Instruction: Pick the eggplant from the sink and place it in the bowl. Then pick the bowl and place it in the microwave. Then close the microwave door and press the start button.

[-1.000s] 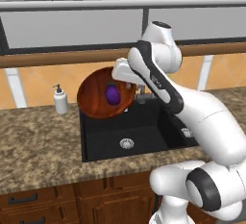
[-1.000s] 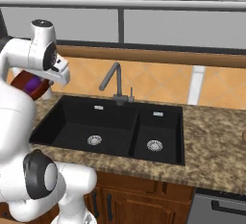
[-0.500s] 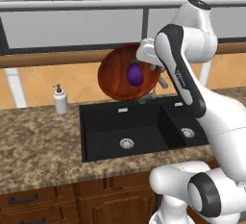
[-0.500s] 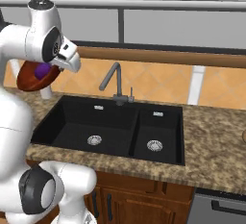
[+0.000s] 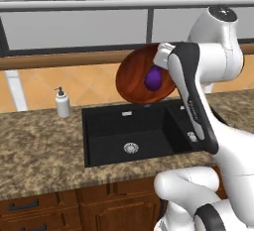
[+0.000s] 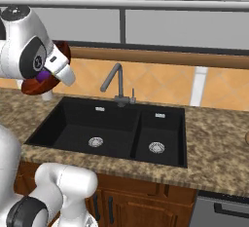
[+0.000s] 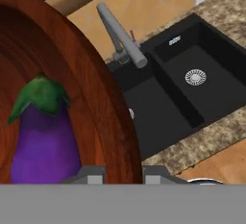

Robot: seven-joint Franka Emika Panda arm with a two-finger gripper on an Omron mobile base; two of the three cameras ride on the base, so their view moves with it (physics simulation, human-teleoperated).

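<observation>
Jaws pinched on the bowl's point(image 7: 103, 122) rim, one finger each side of the wall in the hand view, and the gripper point(image 5: 166, 56) has that wide reddish-brown dish up in the air, tipped steeply so its hollow faces the left base camera.

Far left on the counter point(image 5: 34, 145), speckled brown granite, stands a small white soap bottle point(image 5: 62, 103) with a pump top. Next along, the sink point(image 5: 129, 131): matte black, rectangular, two basins, a round silver drain point(image 5: 130, 148) shining in the big one. Above its back edge hangs the bowl, smooth and wood-grained, with the eggplant point(image 5: 153, 78) resting inside, glossy purple, a rounded oval. Close up, the eggplant carries a green leafy cap and lies against the bowl's curved inner wall.

From the right base view, the bowl peeks out dark red behind the white wrist, over the counter left of the sink. Moving right, the grey faucet point(image 6: 115, 82) rises in an angular arch behind the divider. Right basin is smaller, with its own silver drain point(image 6: 156, 147). Orange tiles run along the wall behind, under a wooden ledge.
</observation>
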